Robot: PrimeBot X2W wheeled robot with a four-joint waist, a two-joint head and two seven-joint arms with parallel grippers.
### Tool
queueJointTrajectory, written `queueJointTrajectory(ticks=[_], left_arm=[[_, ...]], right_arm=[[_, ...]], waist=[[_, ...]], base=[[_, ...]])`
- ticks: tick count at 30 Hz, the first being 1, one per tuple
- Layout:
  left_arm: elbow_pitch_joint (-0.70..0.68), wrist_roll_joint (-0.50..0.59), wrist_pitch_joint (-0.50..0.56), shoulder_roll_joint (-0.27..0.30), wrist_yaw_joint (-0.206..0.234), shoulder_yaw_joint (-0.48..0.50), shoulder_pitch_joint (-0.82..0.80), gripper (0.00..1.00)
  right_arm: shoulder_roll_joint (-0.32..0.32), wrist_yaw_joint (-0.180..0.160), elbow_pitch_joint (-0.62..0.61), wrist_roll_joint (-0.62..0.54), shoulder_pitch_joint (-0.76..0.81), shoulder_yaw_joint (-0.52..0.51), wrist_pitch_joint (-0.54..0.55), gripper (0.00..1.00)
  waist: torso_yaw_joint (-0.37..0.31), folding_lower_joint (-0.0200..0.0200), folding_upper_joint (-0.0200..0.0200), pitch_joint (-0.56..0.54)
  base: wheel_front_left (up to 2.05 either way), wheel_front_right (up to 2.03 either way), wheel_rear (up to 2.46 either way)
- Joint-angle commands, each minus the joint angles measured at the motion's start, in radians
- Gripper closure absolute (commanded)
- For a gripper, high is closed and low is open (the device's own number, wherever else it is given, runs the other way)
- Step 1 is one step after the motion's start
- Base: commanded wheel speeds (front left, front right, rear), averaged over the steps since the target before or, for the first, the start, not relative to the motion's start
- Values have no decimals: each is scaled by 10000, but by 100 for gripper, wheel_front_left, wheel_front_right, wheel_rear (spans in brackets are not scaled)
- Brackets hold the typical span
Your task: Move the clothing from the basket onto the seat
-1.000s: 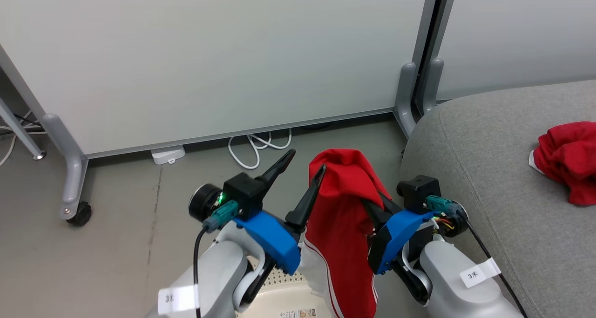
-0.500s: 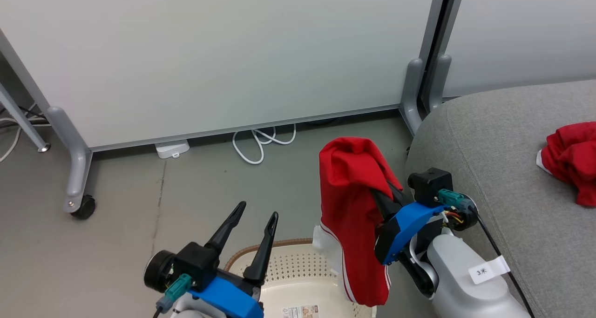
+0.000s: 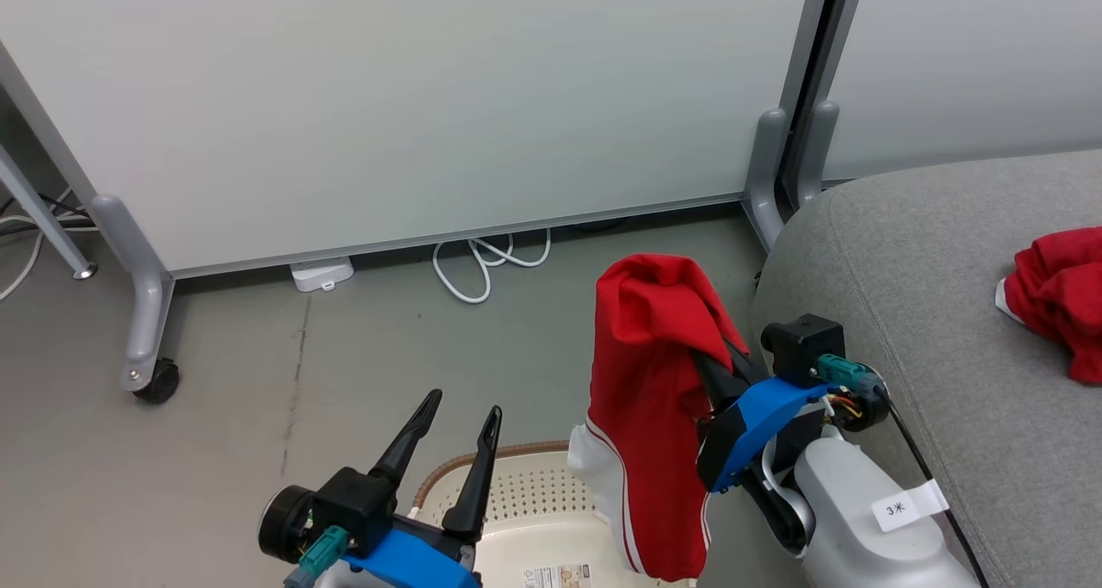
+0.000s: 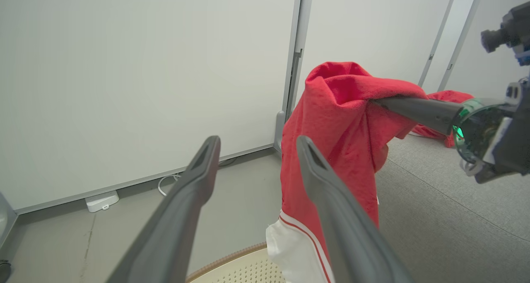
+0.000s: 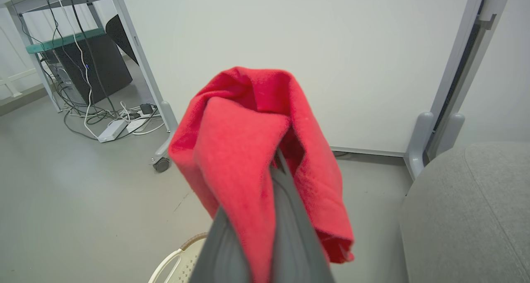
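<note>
Now the right pincer (image 3: 710, 366), clamped shut on the red garment (image 3: 650, 416) that hangs lengthwise from it over the basket (image 3: 534, 493) edge, has the seat (image 3: 913, 312) just to its right, making it the nearer arm, while the left pincer (image 3: 461, 403) gapes wide and empty.

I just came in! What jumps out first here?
A bright red fabric garment with a white panel dangles from the right fingers, above the cream perforated plastic basket. Another crumpled red garment lies on the big grey fabric sofa cushion, far right.
</note>
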Motion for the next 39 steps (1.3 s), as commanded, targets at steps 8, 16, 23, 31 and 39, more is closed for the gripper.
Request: queueJointTrajectory(ticks=[8,16,23,31,39], left_arm=[[48,-38,-26,5,-18,-131,-84,0],[-36,-41,-26,101,-19,-155,-258,0],[-106,-20,-26,100,-19,-181,-406,0],[-151,10,-26,143,-18,-222,-570,0],[-180,63,-26,180,-19,-280,-658,0]], right_arm=[[-16,1,-129,25,82,-18,13,100],[-16,1,-192,-39,34,-61,44,100],[-16,1,-331,-95,-32,-92,90,100],[-14,1,-431,-54,-110,-147,64,100],[-13,3,-395,-36,11,-177,36,100]], waist=[[-348,0,0,66],[-1317,0,0,231],[-2513,0,0,467],[-3815,0,0,693],[-4775,0,0,865]], base=[[0,0,0],[0,0,0],[0,0,0],[0,0,0],[0,0,0]])
